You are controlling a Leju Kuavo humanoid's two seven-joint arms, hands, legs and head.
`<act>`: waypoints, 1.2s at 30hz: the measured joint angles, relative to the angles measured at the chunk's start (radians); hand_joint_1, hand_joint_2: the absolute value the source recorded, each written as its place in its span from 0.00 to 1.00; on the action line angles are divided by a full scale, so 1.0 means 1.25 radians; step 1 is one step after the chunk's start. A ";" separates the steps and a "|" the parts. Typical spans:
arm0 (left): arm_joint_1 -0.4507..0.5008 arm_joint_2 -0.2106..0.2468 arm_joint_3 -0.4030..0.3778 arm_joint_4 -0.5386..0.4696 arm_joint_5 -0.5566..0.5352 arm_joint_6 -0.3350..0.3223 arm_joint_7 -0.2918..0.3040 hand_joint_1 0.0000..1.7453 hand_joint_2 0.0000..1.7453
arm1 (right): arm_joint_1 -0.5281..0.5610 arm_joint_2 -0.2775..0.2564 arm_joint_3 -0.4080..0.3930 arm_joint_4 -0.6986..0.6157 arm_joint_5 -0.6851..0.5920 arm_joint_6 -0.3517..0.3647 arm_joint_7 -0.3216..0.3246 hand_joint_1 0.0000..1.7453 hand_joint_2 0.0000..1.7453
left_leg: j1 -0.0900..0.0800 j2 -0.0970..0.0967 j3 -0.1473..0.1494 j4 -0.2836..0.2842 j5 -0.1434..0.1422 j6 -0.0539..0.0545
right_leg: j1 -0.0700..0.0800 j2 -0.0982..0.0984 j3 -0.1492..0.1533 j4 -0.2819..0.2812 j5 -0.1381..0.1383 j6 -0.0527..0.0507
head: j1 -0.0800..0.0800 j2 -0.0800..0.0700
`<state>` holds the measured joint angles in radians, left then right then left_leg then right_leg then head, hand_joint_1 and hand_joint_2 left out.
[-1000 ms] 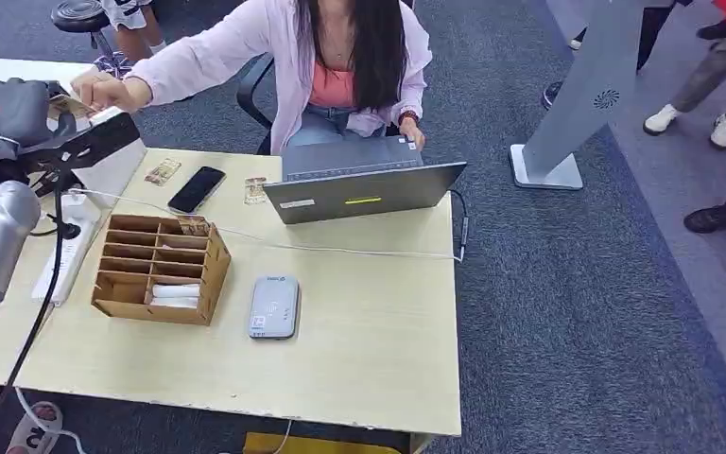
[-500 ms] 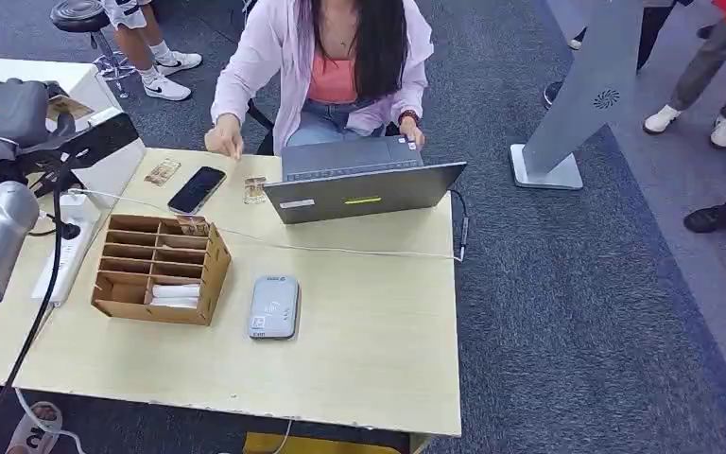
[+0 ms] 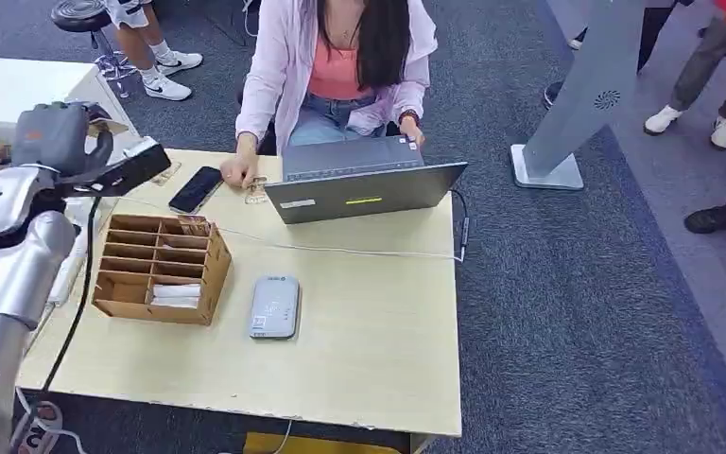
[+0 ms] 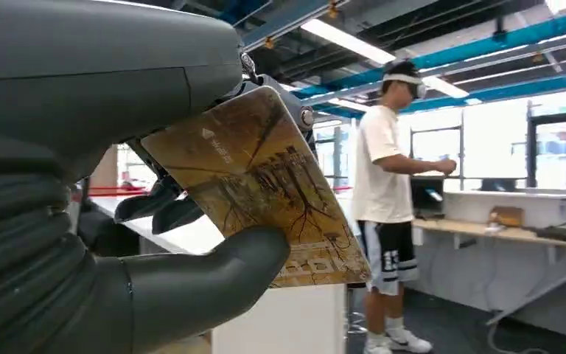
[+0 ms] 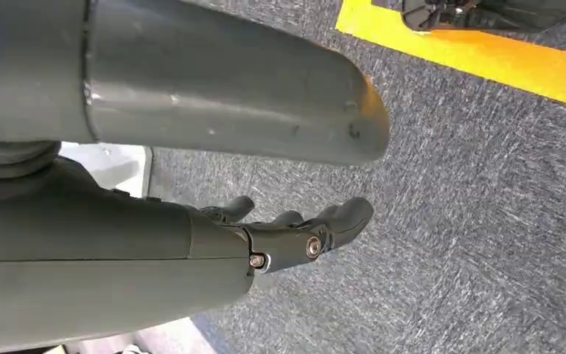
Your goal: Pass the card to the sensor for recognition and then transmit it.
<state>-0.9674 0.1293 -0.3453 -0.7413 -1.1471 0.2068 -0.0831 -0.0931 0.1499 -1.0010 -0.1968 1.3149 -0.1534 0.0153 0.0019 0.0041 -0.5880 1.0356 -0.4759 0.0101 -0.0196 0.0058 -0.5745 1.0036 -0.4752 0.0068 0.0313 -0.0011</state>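
Note:
My left hand (image 3: 60,138) is raised above the table's far left corner and grips a brown patterned card (image 4: 265,184) between thumb and fingers (image 4: 169,206). An edge of the card (image 3: 106,124) sticks out beyond the hand in the head view. The grey card sensor (image 3: 274,306) lies flat on the light wooden table (image 3: 369,350), near its middle, well to the right of and nearer than the hand. My right hand (image 5: 295,228) hangs over grey carpet, fingers extended, holding nothing.
A wooden compartment box (image 3: 161,270) stands between my left hand and the sensor. A phone (image 3: 197,189), two small cards (image 3: 255,191) and an open laptop (image 3: 364,184) lie at the far edge, where a seated person rests a hand (image 3: 238,171). A white cable (image 3: 340,249) crosses the table.
The person's hand left my left hand and came down onto the table by the phone. My left hand, with the card, moved right and nearer the table.

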 joint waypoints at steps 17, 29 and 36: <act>0.175 -0.063 -0.087 -0.209 -0.027 -0.005 0.023 1.00 1.00 | 0.000 0.002 -0.010 0.000 -0.006 -0.006 0.000 0.00 0.00 | 0.000 0.000 0.000 0.000 0.000 0.000 | 0.000 0.000 0.000 0.000 0.000 0.000 | 0.000 0.000; 0.203 -0.069 -0.093 -0.240 -0.028 -0.010 0.023 1.00 1.00 | 0.000 0.002 -0.011 0.000 -0.010 -0.006 0.000 0.00 0.00 | 0.000 0.000 0.000 0.000 0.000 0.000 | 0.000 0.000 0.000 0.000 0.000 0.000 | 0.000 0.000; 0.239 -0.068 -0.122 -0.256 -0.034 -0.061 0.023 1.00 1.00 | 0.000 0.002 -0.016 0.000 -0.019 -0.008 0.000 0.00 0.00 | 0.000 0.000 0.000 0.000 0.000 0.000 | 0.000 0.000 0.000 0.000 0.000 0.000 | 0.000 0.000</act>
<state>-0.6692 0.0443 -0.4979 -1.0616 -1.1898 0.1300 -0.0542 -0.0927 0.1522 -1.0208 -0.1968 1.2909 -0.1633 0.0153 0.0020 0.0042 -0.5881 1.0357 -0.4762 0.0103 -0.0194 0.0059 -0.5748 1.0035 -0.4752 0.0068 0.0309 -0.0011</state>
